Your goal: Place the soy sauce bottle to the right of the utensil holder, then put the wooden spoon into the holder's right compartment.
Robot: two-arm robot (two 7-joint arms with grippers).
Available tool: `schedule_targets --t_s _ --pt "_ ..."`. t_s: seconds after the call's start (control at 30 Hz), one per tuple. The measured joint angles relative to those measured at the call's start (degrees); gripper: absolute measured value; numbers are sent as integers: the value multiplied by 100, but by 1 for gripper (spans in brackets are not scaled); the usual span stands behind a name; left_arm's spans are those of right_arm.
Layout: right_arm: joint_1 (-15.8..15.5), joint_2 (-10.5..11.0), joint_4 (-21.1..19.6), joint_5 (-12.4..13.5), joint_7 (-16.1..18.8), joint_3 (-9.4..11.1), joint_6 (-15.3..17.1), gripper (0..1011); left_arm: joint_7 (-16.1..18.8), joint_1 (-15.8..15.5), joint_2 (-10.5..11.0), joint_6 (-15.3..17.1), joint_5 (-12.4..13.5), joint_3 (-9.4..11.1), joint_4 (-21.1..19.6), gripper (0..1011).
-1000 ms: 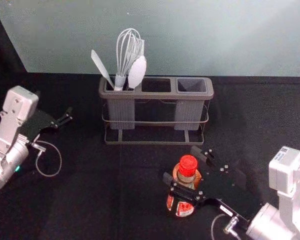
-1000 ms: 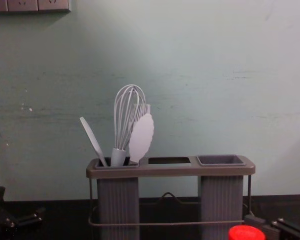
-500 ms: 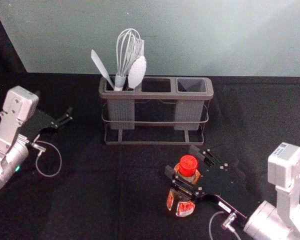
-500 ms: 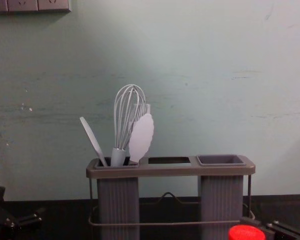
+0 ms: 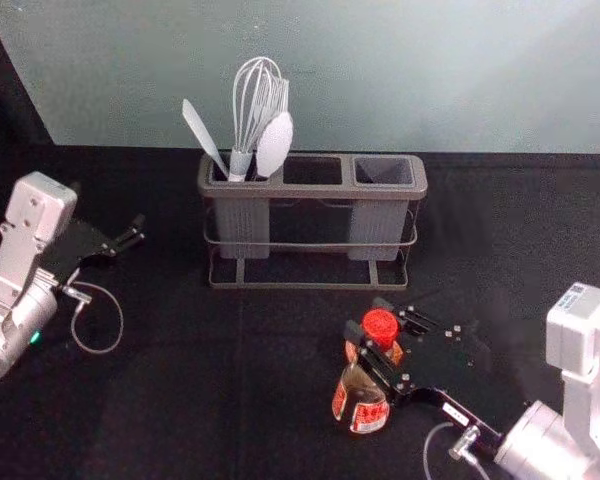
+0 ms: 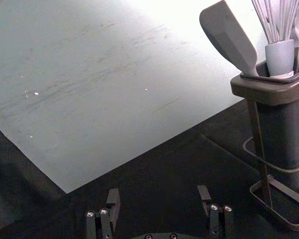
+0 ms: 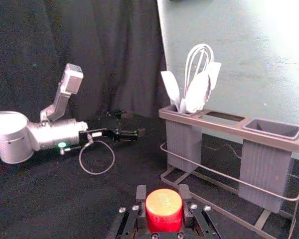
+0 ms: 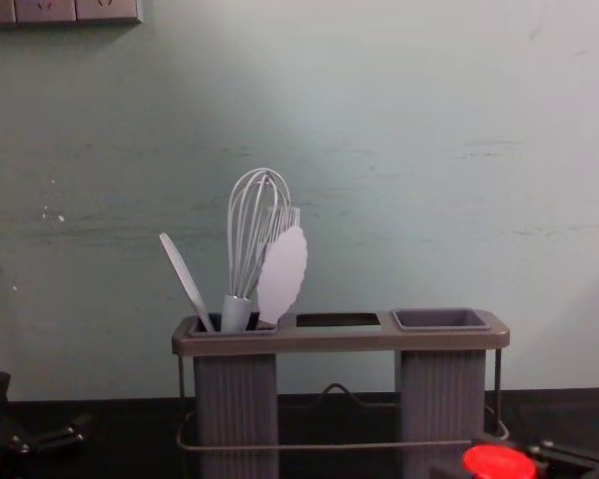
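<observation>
Right gripper (image 5: 366, 316) in front of holder (image 5: 310, 190), near its right end; jaws closed in on soy sauce bottle (image 5: 353, 385), pinching it just below red cap (image 5: 380, 325). Bottle on dark table, red-and-white label (image 5: 370, 416) facing robot, print too small to read. Faint marks on cap top, illegible. Small sticker (image 5: 571, 296) on right arm's camera housing, also unreadable. Whisk (image 5: 255, 105), spatula (image 5: 200, 130) in holder's left compartment. Left gripper (image 5: 135, 234) parked left of holder, jaws spread.
</observation>
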Motion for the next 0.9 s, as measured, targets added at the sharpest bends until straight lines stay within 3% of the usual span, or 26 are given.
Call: schedule_targets --t_s 0.4,0.67,0.9 --pt "-94 40 -275 60 89 178 76 393 0 0 0 0 0 0 0 1011" --pt "-110 101 -416 100 -49 619 90 393 0 0 0 0 0 0 0 1011" --pt "145 70 -107 138 -166 979 163 393 0 0 0 0 0 0 0 1011"
